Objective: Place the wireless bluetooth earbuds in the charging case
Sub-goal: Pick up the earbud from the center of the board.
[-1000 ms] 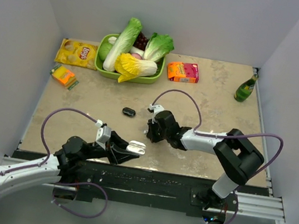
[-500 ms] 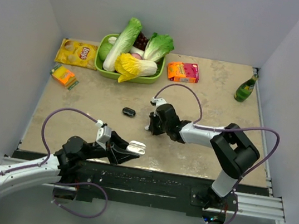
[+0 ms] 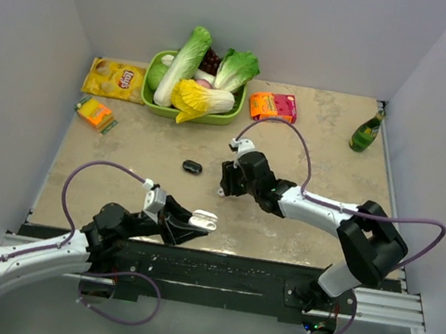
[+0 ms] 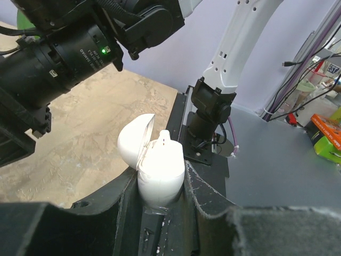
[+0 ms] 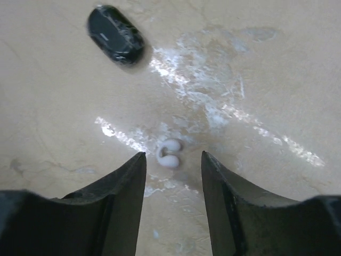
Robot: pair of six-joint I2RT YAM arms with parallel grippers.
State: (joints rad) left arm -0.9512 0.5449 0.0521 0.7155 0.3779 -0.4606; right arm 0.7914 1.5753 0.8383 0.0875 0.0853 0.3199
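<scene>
Over the last second the right arm has reached further out across the counter, and its right pincer, pressed together a moment ago, now stands spread. It hangs low, with a white bud lying on the counter between its two fingers and not yet touched. A black oval lies well beyond it.

The left pincer has not moved. It pinches the case upright near the front edge, lid open. A small white nub at the case's mouth may be a bud already seated, though this cannot be told.

The opening looks like the set-up for picking up this bud, which must then be carried to the waiting case.
</scene>
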